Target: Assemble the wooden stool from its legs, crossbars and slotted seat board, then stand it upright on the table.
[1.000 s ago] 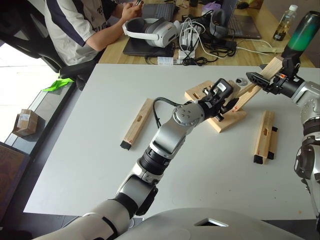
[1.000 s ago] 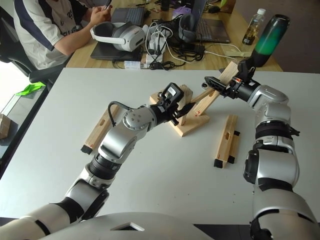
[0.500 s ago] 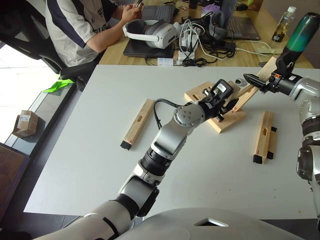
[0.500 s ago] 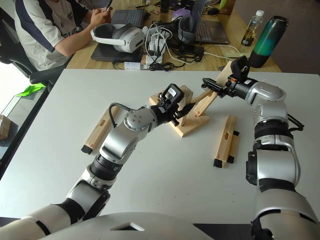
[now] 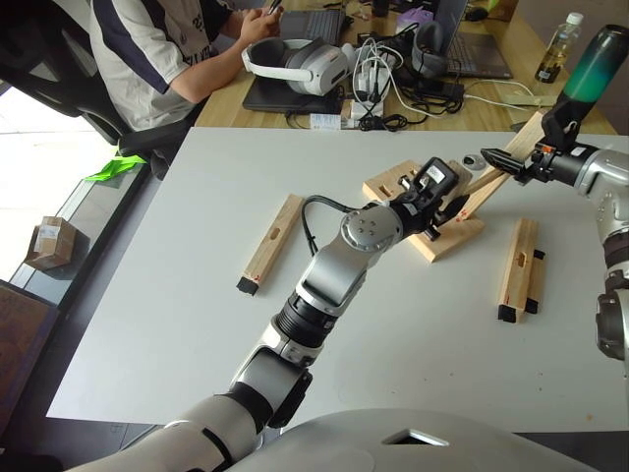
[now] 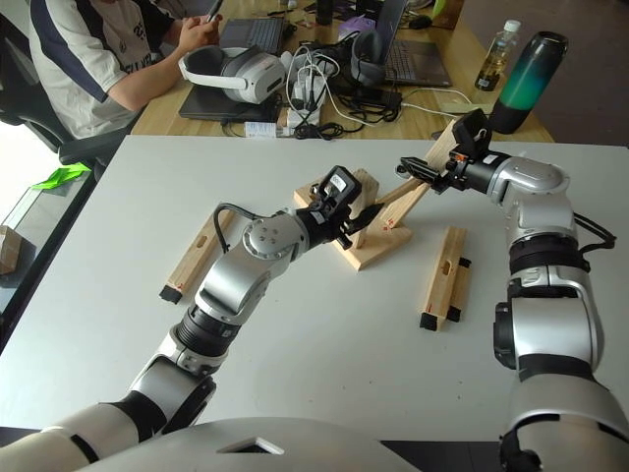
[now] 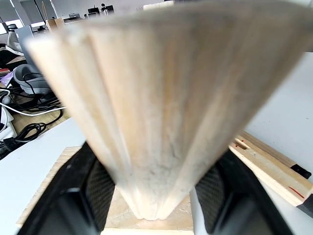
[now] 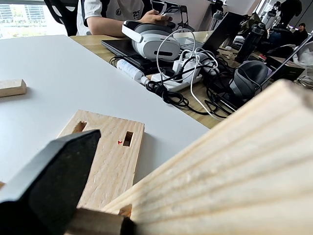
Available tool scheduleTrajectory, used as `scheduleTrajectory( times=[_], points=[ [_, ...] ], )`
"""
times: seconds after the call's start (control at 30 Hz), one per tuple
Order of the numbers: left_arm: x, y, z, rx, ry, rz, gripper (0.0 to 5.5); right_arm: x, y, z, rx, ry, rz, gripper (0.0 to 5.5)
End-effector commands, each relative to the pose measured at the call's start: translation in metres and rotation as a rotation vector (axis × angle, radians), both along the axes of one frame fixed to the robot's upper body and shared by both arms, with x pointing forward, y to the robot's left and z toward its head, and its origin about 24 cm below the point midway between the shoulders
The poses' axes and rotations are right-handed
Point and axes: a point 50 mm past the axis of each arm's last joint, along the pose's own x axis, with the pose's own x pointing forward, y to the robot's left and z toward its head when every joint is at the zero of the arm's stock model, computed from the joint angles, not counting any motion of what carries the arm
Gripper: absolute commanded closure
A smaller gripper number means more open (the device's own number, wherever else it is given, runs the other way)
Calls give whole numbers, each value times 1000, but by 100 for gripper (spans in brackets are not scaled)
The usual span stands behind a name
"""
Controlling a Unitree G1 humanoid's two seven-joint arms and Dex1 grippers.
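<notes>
Seat board (image 5: pixel 444 242) mid table (image 5: pixel 187 295), one leg (image 5: pixel 272 241) left, leg pair (image 5: pixel 518 265) right.

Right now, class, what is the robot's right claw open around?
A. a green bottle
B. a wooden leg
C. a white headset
B: the right claw is open around a slanting wooden leg that leans down toward the board.
</notes>
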Motion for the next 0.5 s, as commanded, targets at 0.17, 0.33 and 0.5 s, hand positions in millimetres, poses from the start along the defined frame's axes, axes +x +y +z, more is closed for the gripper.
scheduleTrajectory(
  times=[0.17, 0.33, 0.5],
  points=[
    [-8, 9, -46, 84, 215, 5, 347, -118, -34, -178, -500, 529, -133, 137],
    [-9, 10, -45, 80, 210, -1, 347, -107, -29, -169, -392, 197, -315, 137],
    [-11, 11, -45, 80, 204, -18, 347, -104, -23, -165, -250, 58, -425, 137]
  ],
)
